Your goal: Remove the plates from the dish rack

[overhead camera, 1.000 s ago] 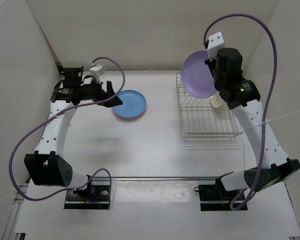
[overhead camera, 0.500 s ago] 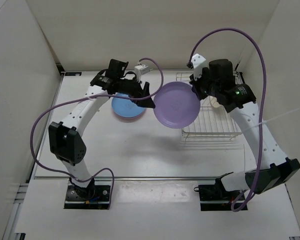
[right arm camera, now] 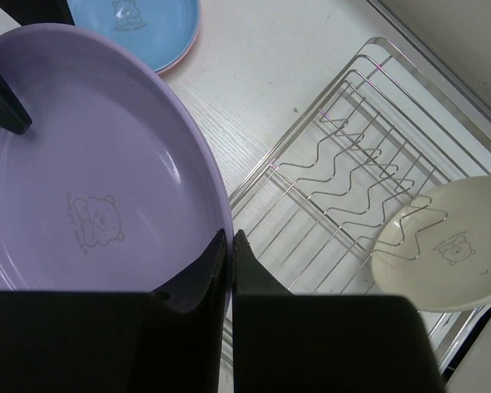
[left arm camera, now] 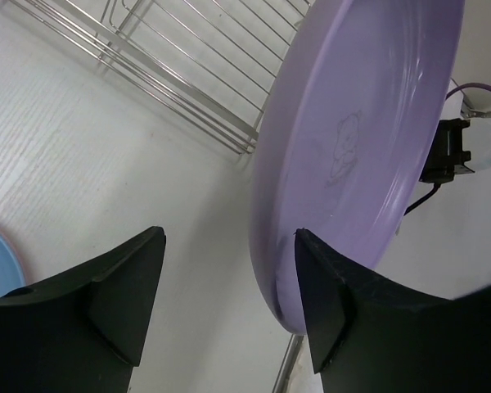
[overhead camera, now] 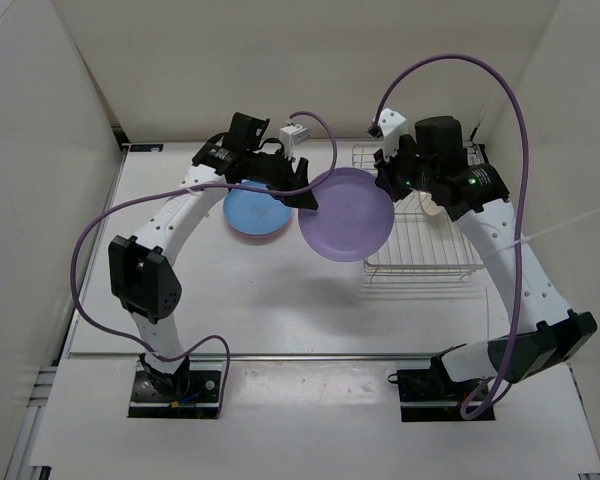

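My right gripper is shut on the rim of the purple plate and holds it in the air left of the dish rack. My left gripper is open, with its jaws either side of the purple plate's left rim and one finger close against its face. The cream plate stands in the rack. The blue plate lies on the table on top of a pink one whose rim just shows.
White walls close in the table at the back and both sides. The rack stands at the back right, and the stacked plates lie just right of my left forearm. Purple cables loop above both wrists.
The right arm brought the purple plate down and left from above the rack. The left gripper swung right from the far left, over the blue plate, and now straddles the purple plate's rim.
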Robot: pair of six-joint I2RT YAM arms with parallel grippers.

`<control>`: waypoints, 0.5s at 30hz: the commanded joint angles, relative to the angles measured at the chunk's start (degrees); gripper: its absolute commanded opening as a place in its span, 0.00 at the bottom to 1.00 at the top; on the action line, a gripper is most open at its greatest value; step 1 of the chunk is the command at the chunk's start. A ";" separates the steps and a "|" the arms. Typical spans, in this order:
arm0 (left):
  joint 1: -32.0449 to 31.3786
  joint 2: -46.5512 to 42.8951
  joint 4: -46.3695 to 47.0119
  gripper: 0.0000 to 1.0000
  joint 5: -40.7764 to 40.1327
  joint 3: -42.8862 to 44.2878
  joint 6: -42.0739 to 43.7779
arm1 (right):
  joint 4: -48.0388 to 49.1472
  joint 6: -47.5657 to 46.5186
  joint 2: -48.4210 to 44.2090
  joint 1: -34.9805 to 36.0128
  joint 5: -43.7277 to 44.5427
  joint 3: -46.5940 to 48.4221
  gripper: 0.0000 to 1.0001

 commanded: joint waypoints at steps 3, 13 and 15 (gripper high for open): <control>-0.35 -3.25 0.74 0.71 -2.08 0.56 -0.17 | 1.18 1.76 0.31 0.09 0.75 2.00 0.00; -0.35 -4.32 1.36 0.43 -5.16 0.11 -0.70 | 1.70 2.82 1.37 0.09 3.22 3.06 0.00; -0.35 -4.32 1.36 0.39 -5.17 0.12 -1.31 | 1.70 2.82 1.37 0.09 3.22 3.06 0.00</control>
